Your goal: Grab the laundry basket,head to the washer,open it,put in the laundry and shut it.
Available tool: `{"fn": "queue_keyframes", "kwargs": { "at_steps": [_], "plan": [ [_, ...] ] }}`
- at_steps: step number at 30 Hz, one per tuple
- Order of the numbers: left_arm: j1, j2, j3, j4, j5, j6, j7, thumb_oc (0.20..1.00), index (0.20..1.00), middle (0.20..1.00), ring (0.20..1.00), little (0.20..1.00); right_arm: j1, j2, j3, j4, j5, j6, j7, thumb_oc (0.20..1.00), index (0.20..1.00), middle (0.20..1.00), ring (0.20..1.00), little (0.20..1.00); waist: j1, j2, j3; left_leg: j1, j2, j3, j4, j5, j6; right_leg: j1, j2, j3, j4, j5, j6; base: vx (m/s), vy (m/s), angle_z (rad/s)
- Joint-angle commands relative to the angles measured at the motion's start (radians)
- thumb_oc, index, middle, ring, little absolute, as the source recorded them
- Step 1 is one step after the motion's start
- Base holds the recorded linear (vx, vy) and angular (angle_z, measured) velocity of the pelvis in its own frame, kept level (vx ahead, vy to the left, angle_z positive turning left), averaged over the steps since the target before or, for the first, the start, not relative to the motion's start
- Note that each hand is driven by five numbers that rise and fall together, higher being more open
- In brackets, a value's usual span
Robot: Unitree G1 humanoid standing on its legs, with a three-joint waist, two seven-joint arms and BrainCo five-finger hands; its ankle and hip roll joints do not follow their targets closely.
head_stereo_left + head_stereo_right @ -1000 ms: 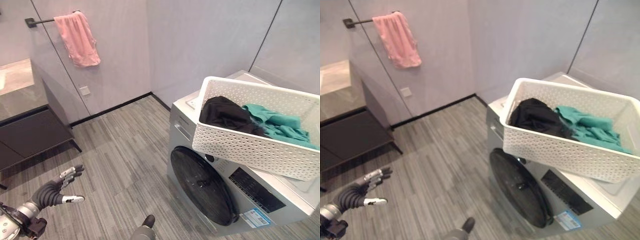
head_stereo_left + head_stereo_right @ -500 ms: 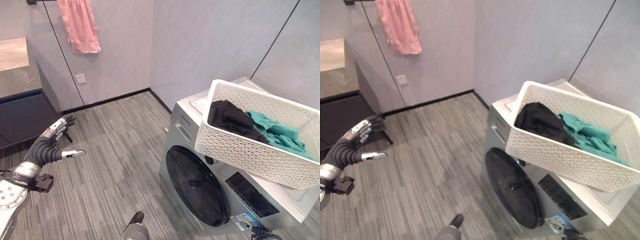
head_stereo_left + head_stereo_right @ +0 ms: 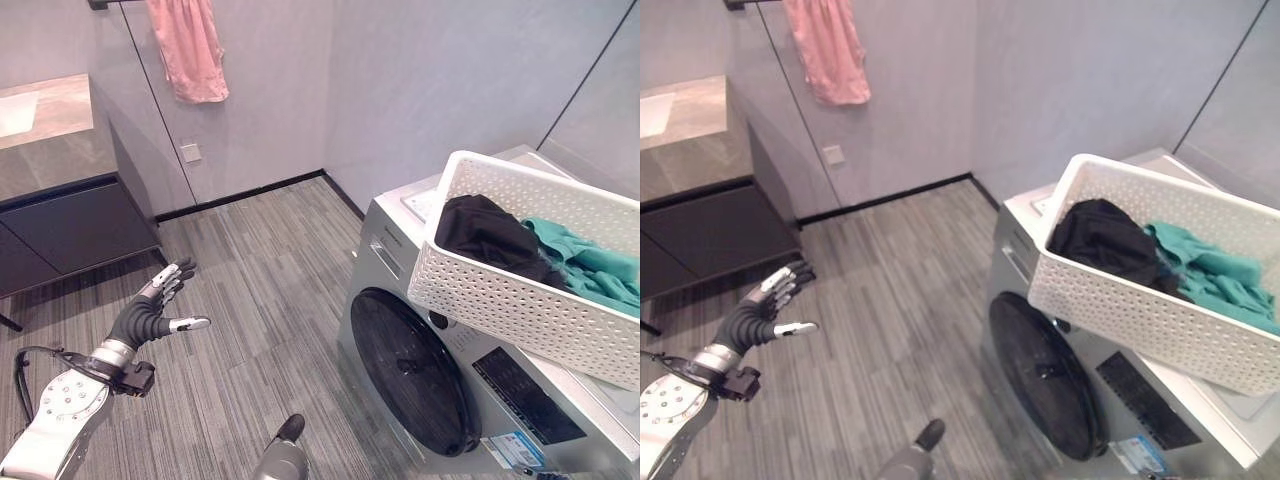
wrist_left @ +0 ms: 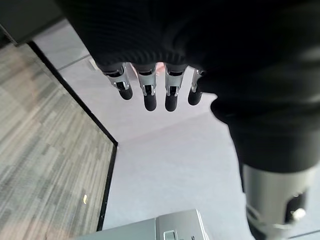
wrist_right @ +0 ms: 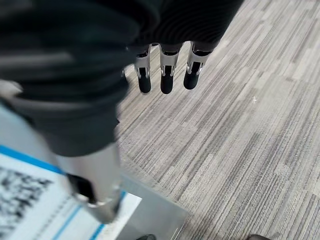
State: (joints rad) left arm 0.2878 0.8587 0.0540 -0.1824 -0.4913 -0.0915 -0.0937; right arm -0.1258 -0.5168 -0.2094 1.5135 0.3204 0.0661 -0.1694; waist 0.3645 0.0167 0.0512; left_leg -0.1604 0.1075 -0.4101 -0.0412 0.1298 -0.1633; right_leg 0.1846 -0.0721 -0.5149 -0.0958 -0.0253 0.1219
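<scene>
Both hands, left hand [image 3: 150, 318] and right hand [image 5: 165, 70], hang spread and empty; with the basket [image 3: 520, 300] resting atop the washer [image 3: 400, 300], opening its door [image 3: 405, 370] probably comes next.

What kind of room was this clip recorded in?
Most likely a bathroom or laundry room: a front-loading washer carries a white laundry basket, and a pink towel hangs on the wall beside a vanity counter.

Open floor [image 3: 260, 290] is seen before the washer door [image 3: 408, 370]; the laundry basket [image 3: 520, 300] overhangs it.
</scene>
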Motion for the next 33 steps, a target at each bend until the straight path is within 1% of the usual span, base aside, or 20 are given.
{"fn": "queue_keyframes", "kwargs": {
  "at_steps": [1,2,3,4,5,6,7,8,9,11,14,16,18,20,21,22,24,26,29,33],
  "plan": [
    [-0.043,0.032,-0.007,-0.032,0.026,-0.038,0.004,1.0,1.0,1.0,1.0,1.0,-0.064,-0.148,-0.018,-0.035,0.076,-0.043,-0.045,1.0,1.0,1.0,1.0,1.0,0.024,-0.023,-0.011,0.006,0.032,0.025,-0.028,-0.028,0.014,-0.01,-0.034,0.044,0.009,-0.066,-0.028,-0.01,0.006,0.1],
    [-0.053,0.04,-0.01,-0.032,0.053,-0.04,0.009,1.0,1.0,1.0,1.0,1.0,-0.075,-0.16,-0.021,-0.017,0.091,-0.042,-0.043,1.0,1.0,1.0,1.0,1.0,0.027,-0.023,-0.011,0.005,0.032,0.023,-0.029,-0.027,0.012,-0.008,-0.033,0.041,0.009,-0.067,-0.027,0.07,-0.059,0.15],
    [-0.077,0.055,-0.029,-0.031,0.104,-0.043,0.014,1.0,1.0,1.0,1.0,1.0,-0.091,-0.163,-0.015,-0.003,0.105,-0.041,-0.035,1.0,1.0,1.0,1.0,1.0,0.021,-0.027,-0.017,0.014,0.041,0.024,-0.036,-0.045,0.008,0.001,-0.024,0.055,0.009,-0.09,-0.028,0.08,-0.065,0.18],
    [-0.089,0.053,-0.039,-0.024,0.11,-0.044,0.018,1.0,1.0,1.0,1.0,1.0,-0.094,-0.166,-0.017,0.003,0.108,-0.042,-0.033,1.0,1.0,1.0,1.0,1.0,0.024,-0.026,-0.014,0.014,0.041,0.024,-0.036,-0.046,0.007,0.002,-0.024,0.055,0.009,-0.091,-0.028,-0.01,0.001,0.17],
    [-0.173,0.054,-0.124,-0.013,0.164,-0.047,0.021,1.0,1.0,1.0,1.0,1.0,-0.137,-0.162,0.017,0.029,0.118,-0.037,-0.034,1.0,1.0,1.0,1.0,1.0,0.027,-0.024,-0.01,0.004,0.032,0.021,-0.03,-0.025,0.007,-0.004,-0.029,0.038,0.009,-0.071,-0.027,-0.01,0.003,0.11],
    [-0.227,0.043,-0.183,-0.001,0.187,-0.042,0.02,1.0,1.0,1.0,1.0,1.0,-0.164,-0.149,0.042,0.032,0.125,-0.033,-0.032,1.0,1.0,1.0,1.0,1.0,0.012,-0.032,-0.019,0.013,0.039,0.023,-0.037,-0.043,0.004,0.005,-0.021,0.054,0.009,-0.094,-0.028,-0.03,0.009,0.08],
    [-0.351,0.019,-0.288,0.039,0.228,-0.051,0.032,1.0,1.0,1.0,1.0,1.0,-0.128,-0.133,0.047,0.004,0.158,-0.032,-0.005,1.0,1.0,1.0,1.0,1.0,-0.025,-0.031,-0.016,0.013,0.049,0.035,-0.039,-0.041,0.0,-0.001,-0.019,0.064,0.009,-0.094,-0.026,-0.03,0.004,0.18],
    [-0.368,0.016,-0.302,0.052,0.229,-0.055,0.035,1.0,1.0,1.0,1.0,1.0,-0.129,-0.135,0.044,0.002,0.158,-0.027,-0.01,1.0,1.0,1.0,1.0,1.0,-0.015,-0.025,-0.01,0.005,0.042,0.035,-0.033,-0.023,0.003,-0.01,-0.025,0.052,0.009,-0.072,-0.025,-0.12,0.077,0.22],
    [-0.454,0.009,-0.358,0.086,0.248,-0.056,0.03,1.0,1.0,1.0,1.0,1.0,-0.129,-0.149,0.065,-0.002,0.119,-0.035,-0.007,1.0,1.0,1.0,1.0,1.0,-0.039,-0.026,-0.01,0.004,0.043,0.043,-0.036,-0.021,0.002,-0.015,-0.027,0.062,0.009,-0.067,-0.022,-0.12,0.077,0.31],
    [-0.587,-0.015,-0.471,0.129,0.3,-0.075,0.032,1.0,1.0,1.0,1.0,1.0,-0.122,-0.216,0.084,-0.01,0.077,-0.035,-0.001,1.0,1.0,1.0,1.0,1.0,-0.078,-0.028,-0.009,0.006,0.051,0.058,-0.038,-0.024,0.002,-0.026,-0.03,0.08,0.009,-0.059,-0.017,-0.05,0.017,-0.19],
    [-0.704,-0.045,-0.571,0.167,0.355,-0.088,0.032,1.0,1.0,1.0,1.0,1.0,-0.115,-0.266,0.103,-0.024,0.038,-0.04,0.007,1.0,1.0,1.0,1.0,1.0,-0.111,-0.03,-0.01,0.01,0.056,0.072,-0.041,-0.028,0.004,-0.035,-0.034,0.094,0.009,-0.051,-0.012,-0.03,0.019,-0.5],
    [-0.748,-0.068,-0.615,0.19,0.353,-0.092,0.025,1.0,1.0,1.0,1.0,1.0,-0.115,-0.307,0.114,-0.027,0.022,-0.041,0.022,1.0,1.0,1.0,1.0,1.0,-0.124,-0.033,-0.009,0.016,0.058,0.079,-0.042,-0.031,0.006,-0.04,-0.038,0.104,0.009,-0.045,-0.008,-0.02,0.025,-0.13],
    [-0.751,-0.08,-0.625,0.187,0.342,-0.098,0.01,1.0,1.0,1.0,1.0,1.0,-0.091,-0.331,0.124,-0.026,-0.017,-0.04,0.043,1.0,1.0,1.0,1.0,1.0,-0.13,-0.033,-0.005,0.02,0.058,0.085,-0.043,-0.032,0.008,-0.043,-0.043,0.109,0.009,-0.042,-0.005,0.0,0.024,-0.13],
    [-0.725,-0.084,-0.608,0.175,0.336,-0.099,-0.003,1.0,1.0,1.0,1.0,1.0,-0.041,-0.332,0.122,-0.014,-0.063,-0.038,0.07,1.0,1.0,1.0,1.0,1.0,-0.134,-0.035,0.0,0.021,0.056,0.086,-0.043,-0.035,0.009,-0.045,-0.047,0.109,0.009,-0.04,-0.003,0.0,0.019,-0.15],
    [-0.693,-0.087,-0.584,0.172,0.349,-0.097,-0.016,1.0,1.0,1.0,1.0,1.0,0.026,-0.289,0.118,0.008,-0.112,-0.038,0.093,1.0,1.0,1.0,1.0,1.0,-0.136,-0.034,0.005,0.021,0.054,0.087,-0.042,-0.037,0.01,-0.045,-0.05,0.108,0.009,-0.038,-0.002,0.0,0.0,0.0],
    [-0.691,-0.086,-0.584,0.171,0.35,-0.097,-0.016,1.0,1.0,1.0,1.0,1.0,0.028,-0.288,0.117,0.007,-0.113,-0.039,0.093,1.0,1.0,1.0,1.0,1.0,-0.136,-0.035,0.004,0.021,0.054,0.087,-0.042,-0.038,0.01,-0.045,-0.05,0.108,0.009,-0.038,-0.001,0.0,0.011,0.03],
    [-0.648,-0.1,-0.546,0.183,0.371,-0.088,-0.018,1.0,1.0,1.0,1.0,1.0,0.084,-0.185,0.125,0.036,-0.147,-0.029,0.109,1.0,1.0,1.0,1.0,1.0,-0.136,-0.032,0.01,0.022,0.053,0.087,-0.041,-0.039,0.012,-0.046,-0.051,0.111,0.009,-0.039,-0.003,0.01,0.011,0.04],
    [-0.598,-0.105,-0.509,0.191,0.391,-0.079,-0.023,1.0,1.0,1.0,1.0,1.0,0.133,-0.108,0.104,0.053,-0.136,-0.02,0.127,1.0,1.0,1.0,1.0,1.0,-0.139,-0.032,0.013,0.022,0.052,0.088,-0.04,-0.04,0.013,-0.048,-0.051,0.111,0.009,-0.041,-0.004,0.0,0.0,0.0],
    [-0.546,-0.111,-0.47,0.194,0.4,-0.07,-0.026,1.0,1.0,1.0,1.0,1.0,0.166,-0.034,0.099,0.053,-0.122,-0.024,0.142,1.0,1.0,1.0,1.0,1.0,-0.144,-0.027,0.016,0.022,0.052,0.091,-0.04,-0.041,0.016,-0.05,-0.052,0.116,0.009,-0.042,-0.006,0.0,0.007,-0.03],
    [-0.525,-0.121,-0.452,0.168,0.389,-0.067,-0.026,1.0,1.0,1.0,1.0,1.0,0.18,0.025,0.137,0.039,-0.143,-0.024,0.151,1.0,1.0,1.0,1.0,1.0,-0.153,-0.021,0.015,0.021,0.05,0.095,-0.041,-0.042,0.019,-0.053,-0.053,0.12,0.009,-0.043,-0.008,0.0,0.008,-0.06]
  ]
}}
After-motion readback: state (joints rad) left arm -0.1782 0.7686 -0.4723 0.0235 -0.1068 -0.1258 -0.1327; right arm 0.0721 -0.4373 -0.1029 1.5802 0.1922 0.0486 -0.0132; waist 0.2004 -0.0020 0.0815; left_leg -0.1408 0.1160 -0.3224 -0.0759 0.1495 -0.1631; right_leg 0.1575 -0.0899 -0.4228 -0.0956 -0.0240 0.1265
